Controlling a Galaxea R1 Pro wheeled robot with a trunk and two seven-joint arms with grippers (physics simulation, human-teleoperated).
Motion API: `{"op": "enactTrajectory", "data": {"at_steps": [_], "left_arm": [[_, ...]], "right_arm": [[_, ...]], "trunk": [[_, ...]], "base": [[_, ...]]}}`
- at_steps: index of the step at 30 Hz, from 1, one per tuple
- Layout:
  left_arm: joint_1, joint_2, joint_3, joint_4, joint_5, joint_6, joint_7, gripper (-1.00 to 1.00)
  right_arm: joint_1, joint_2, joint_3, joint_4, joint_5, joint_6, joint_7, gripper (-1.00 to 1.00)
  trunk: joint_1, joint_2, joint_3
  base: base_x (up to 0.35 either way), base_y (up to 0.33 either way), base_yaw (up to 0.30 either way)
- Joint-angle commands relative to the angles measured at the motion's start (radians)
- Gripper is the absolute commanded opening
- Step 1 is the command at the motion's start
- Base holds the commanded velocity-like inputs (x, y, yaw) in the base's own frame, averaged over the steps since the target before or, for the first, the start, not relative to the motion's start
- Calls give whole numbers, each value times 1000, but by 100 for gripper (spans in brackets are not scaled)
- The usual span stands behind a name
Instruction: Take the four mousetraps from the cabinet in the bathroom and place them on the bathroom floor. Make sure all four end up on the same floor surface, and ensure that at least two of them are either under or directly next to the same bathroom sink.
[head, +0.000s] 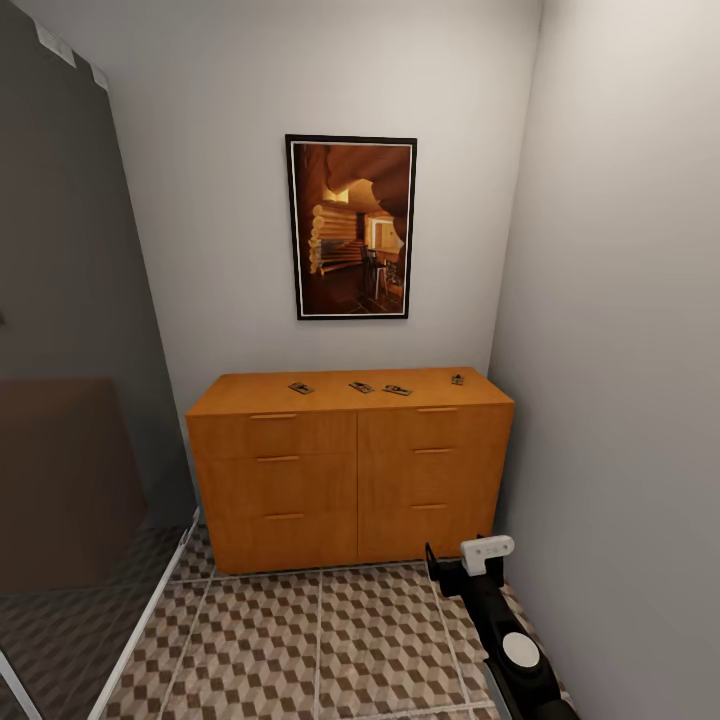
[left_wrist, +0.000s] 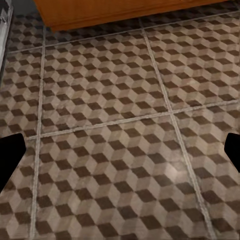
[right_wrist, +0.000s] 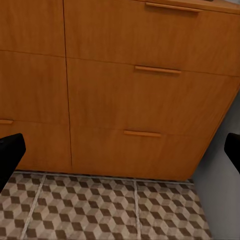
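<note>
Wooden mousetraps (head: 301, 388) lie flat atop cabinet (head: 350, 470).

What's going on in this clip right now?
The robot faces the cabinet in a narrow tiled corner. Four mousetraps sit on its top: one at left, two near the middle, one at right. Nothing is held; the right arm hangs low by the wall. Both tools are open, the left over the floor, the right toward the drawers.
</note>
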Motion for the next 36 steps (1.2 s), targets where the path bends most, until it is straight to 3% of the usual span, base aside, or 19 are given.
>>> {"op": "enactTrajectory", "data": {"at_steps": [1,5,7,14,36], "left_arm": [[-1,3,-6,13,0,-26,2,100],[0,10,-6,72,2,-127,2,100],[1,13,-6,144,2,-227,2,100],[1,25,-6,249,3,-400,3,100],[1,27,-7,290,5,-405,4,100]], "right_arm": [[-1,0,2,-1,11,8,-5,100],[-1,0,2,-1,11,8,-4,100],[-1,0,2,0,10,8,-3,100],[-1,0,2,0,10,8,-3,100],[0,1,0,0,10,9,-3,100]], "trunk": [[0,-1,-1],[0,-1,-1],[0,-1,-1],[0,-1,-1],[0,-1,-1]], "base": [[0,0,0],[0,0,0],[0,0,0],[0,0,0],[0,0,0]]}}
